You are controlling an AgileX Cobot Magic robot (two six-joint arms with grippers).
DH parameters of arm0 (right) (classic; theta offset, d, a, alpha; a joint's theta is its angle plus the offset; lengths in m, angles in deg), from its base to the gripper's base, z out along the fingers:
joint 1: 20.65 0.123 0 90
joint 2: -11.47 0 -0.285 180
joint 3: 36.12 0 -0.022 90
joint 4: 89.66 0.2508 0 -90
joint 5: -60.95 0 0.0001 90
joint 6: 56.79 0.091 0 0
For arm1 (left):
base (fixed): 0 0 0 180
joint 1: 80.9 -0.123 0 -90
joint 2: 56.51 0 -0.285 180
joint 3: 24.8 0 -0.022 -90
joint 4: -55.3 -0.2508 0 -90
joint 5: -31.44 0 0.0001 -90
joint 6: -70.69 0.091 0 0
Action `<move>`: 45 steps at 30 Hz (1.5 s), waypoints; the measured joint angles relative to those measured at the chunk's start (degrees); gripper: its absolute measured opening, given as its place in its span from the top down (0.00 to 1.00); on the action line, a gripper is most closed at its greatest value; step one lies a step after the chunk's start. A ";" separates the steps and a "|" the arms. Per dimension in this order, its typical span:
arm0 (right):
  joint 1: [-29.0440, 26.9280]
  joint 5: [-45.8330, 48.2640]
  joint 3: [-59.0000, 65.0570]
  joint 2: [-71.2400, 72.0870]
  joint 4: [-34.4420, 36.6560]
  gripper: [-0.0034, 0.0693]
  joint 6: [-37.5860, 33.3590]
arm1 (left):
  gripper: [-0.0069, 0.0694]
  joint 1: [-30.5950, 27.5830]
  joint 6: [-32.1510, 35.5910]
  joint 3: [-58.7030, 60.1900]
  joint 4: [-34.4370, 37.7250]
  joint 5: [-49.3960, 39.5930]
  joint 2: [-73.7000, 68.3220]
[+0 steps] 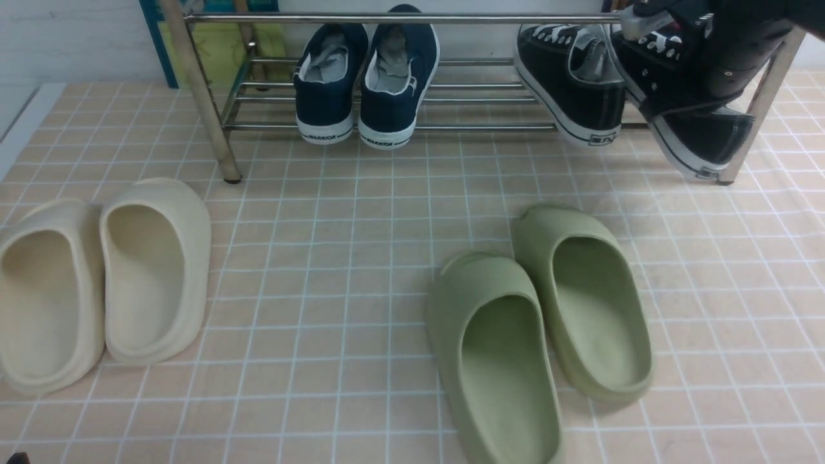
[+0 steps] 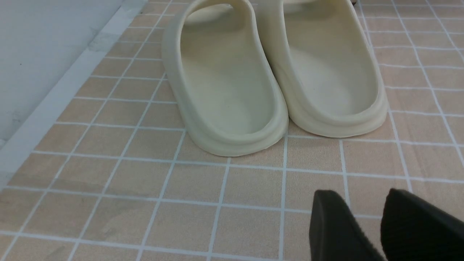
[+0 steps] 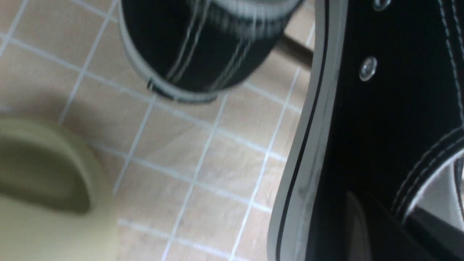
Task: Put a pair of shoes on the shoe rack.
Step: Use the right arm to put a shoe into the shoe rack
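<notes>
My right gripper is clamped on the second black sneaker, gripping it at the side of the opening; in the right wrist view one dark finger lies against the canvas outside, and I cannot make out how the other sits. The sneaker hangs tilted in my grip, toe end raised toward the top bar of the shoe rack, heel down toward me, just beside the rack's right front leg; whether its sole touches the lower bars I cannot tell. Just left of this gripper the first black sneaker sits on the rack's lower bars, heel outward, close to the held one; further left of the gripper the navy sneakers stand side by side on the same bars; below the gripper and nearer me, the olive-green slippers lie on the tiled floor.

My left gripper hangs low over the floor, well apart from the rack; its fingers are parted with bare tile showing between them, holding nothing; just ahead of it the cream slippers lie side by side, touching.
</notes>
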 joint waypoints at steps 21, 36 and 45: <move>0.21 -8.96 -4.16 -3.57 -1.45 0.37 0.02 | 0.60 0.00 0.00 0.00 -3.04 -0.18 0.00; 0.40 16.88 -5.68 4.83 0.78 0.83 0.08 | 0.60 0.00 0.00 0.00 -3.21 -0.18 0.00; -3.62 14.68 -2.03 -2.22 6.27 0.98 1.25 | 0.60 0.00 0.09 0.00 -3.32 -0.18 0.00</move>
